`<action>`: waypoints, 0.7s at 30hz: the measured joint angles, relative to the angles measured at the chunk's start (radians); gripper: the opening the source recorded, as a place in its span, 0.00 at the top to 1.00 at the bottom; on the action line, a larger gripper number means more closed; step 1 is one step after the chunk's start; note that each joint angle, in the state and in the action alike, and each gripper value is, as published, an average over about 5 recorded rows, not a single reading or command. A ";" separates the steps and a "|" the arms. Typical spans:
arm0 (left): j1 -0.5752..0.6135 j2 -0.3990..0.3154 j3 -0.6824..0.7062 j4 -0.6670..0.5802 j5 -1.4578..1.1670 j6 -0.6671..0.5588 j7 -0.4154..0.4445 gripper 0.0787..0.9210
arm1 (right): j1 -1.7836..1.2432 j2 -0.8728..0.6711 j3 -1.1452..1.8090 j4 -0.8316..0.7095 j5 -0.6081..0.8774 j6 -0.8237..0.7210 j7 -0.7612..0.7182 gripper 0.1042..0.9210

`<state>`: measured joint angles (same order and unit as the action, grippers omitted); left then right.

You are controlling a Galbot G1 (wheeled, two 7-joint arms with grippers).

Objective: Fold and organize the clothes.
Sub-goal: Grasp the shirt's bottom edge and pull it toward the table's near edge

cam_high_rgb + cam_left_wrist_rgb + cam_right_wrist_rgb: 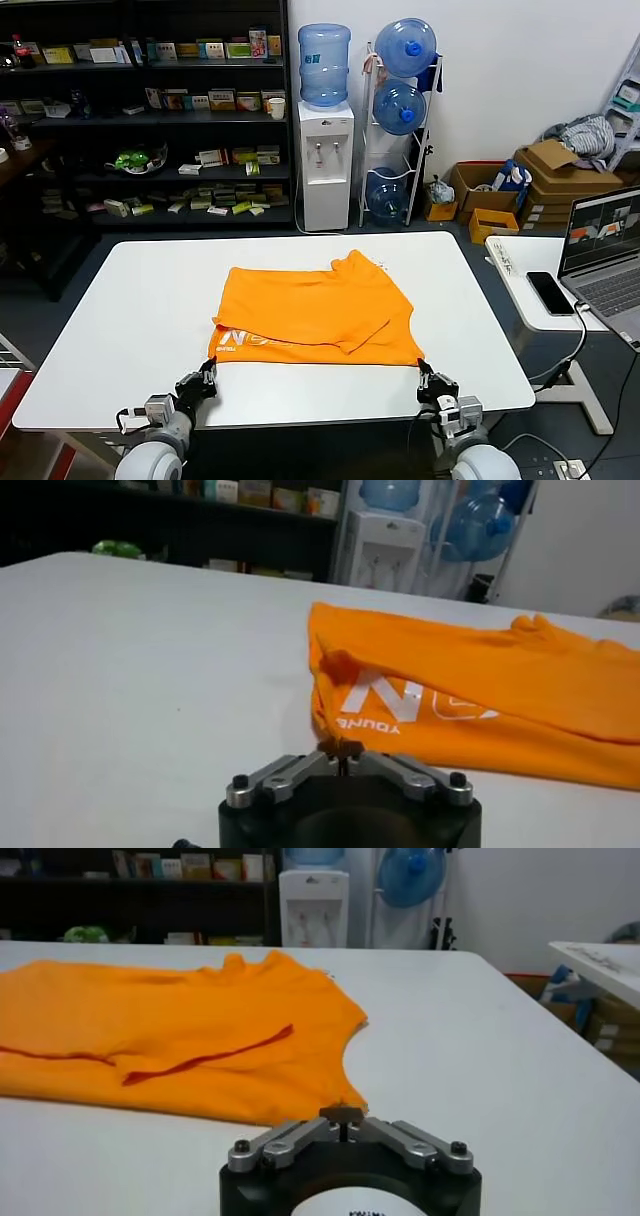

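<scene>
Bright even room light, soft bkgd blur

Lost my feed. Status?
Left gripper and right gripper shut on near corners of orange T-shirt. Shirt part-folded on white table. Nothing obstructing.

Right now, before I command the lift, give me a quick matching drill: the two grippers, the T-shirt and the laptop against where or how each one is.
Things:
1. left gripper
2. right gripper
3. T-shirt
4. laptop

States:
A. open on the side table
B. shut on the shirt's near corner by the white lettering
C. partly folded on the white table
D. shut on the shirt's plain near corner

Pairs: 1-B, 2-D, 3-C, 4-A
</scene>
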<state>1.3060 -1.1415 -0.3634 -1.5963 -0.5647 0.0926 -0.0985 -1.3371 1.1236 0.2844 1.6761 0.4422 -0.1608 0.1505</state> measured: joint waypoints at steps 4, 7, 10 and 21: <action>0.011 0.008 -0.008 -0.025 -0.015 0.002 -0.010 0.98 | -0.030 -0.020 0.011 0.032 0.025 0.001 0.007 0.98; 0.032 0.021 -0.017 -0.067 -0.037 0.010 -0.026 0.98 | -0.072 -0.045 0.023 0.072 0.039 0.003 0.014 0.98; 0.075 0.040 -0.030 -0.126 -0.065 0.024 -0.049 0.98 | -0.131 -0.076 0.040 0.123 0.048 0.004 0.021 0.98; 0.311 0.071 -0.063 -0.328 -0.110 0.059 -0.139 0.95 | -0.302 -0.138 0.089 0.273 0.049 -0.034 0.039 0.92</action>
<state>1.6165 -1.0704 -0.4267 -1.9239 -0.6750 0.1518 -0.2373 -1.6388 0.9856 0.3738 1.9494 0.4916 -0.1947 0.1894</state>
